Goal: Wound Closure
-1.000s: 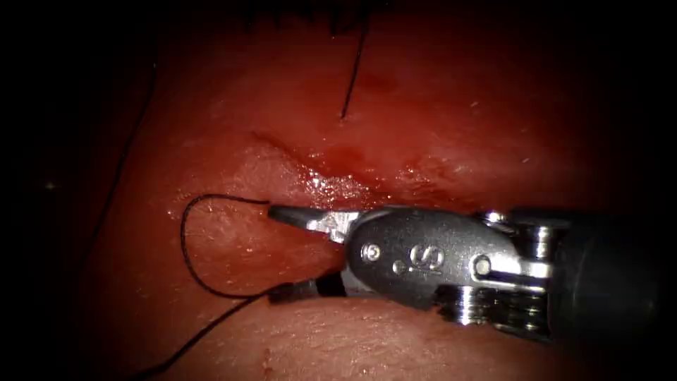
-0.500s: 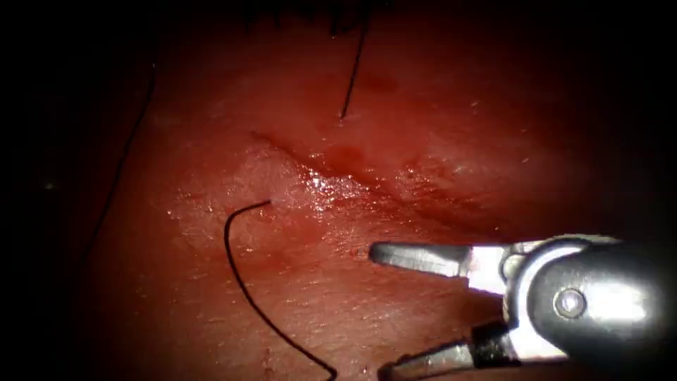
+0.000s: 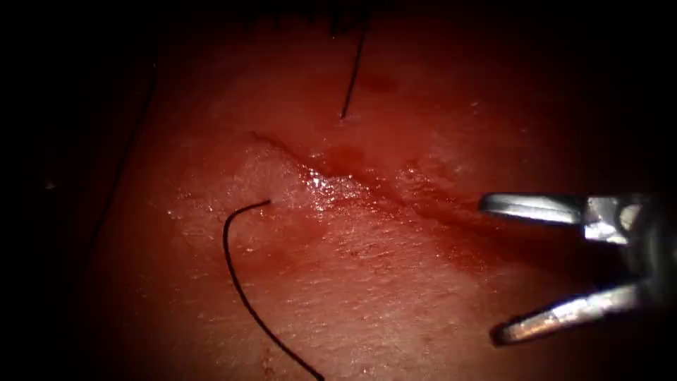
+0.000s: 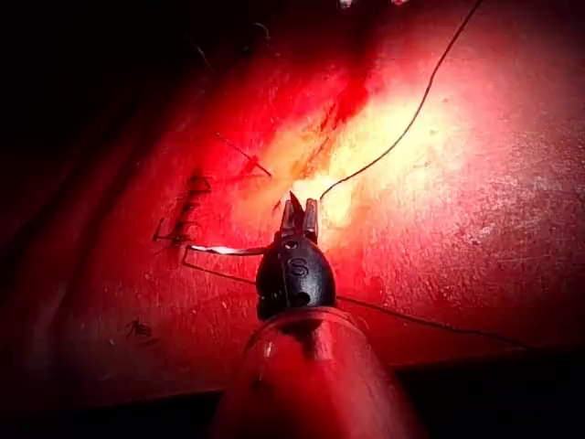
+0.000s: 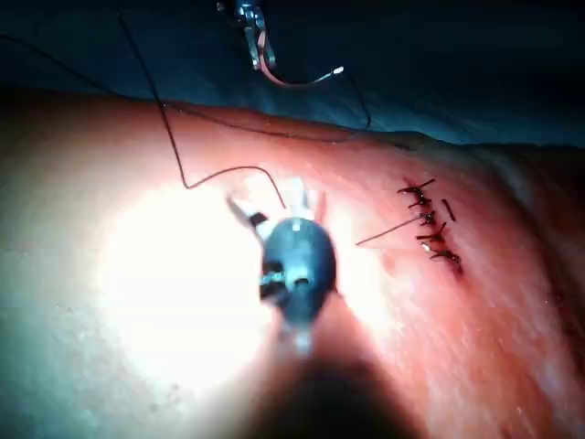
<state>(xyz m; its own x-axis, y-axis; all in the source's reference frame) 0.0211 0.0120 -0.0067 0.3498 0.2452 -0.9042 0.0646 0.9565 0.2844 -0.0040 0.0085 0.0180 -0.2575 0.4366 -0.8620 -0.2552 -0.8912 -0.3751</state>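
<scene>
There is 1 tissue [image 3: 395,296] with 1 cut [image 3: 367,180] in it. There are 2 hands: 1 right hand [image 3: 490,269] and 1 left hand [image 5: 259,50]. There is 1 needle [image 5: 302,80]. The endoscope view shows 2 threads: 1 long thread [image 3: 242,296] and 1 short thread [image 3: 353,70]. There are about 5 stitches.

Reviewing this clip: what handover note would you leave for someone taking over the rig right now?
Left tool: jaws shut on the needle near one end of its curve, clear of the tissue.
Right tool: jaws open, holding nothing, near the right end of the cut.
Thread comes out of the tissue left of the cut.
Done: a row of stitches.
Left: the cut here is not yet closed.
</scene>
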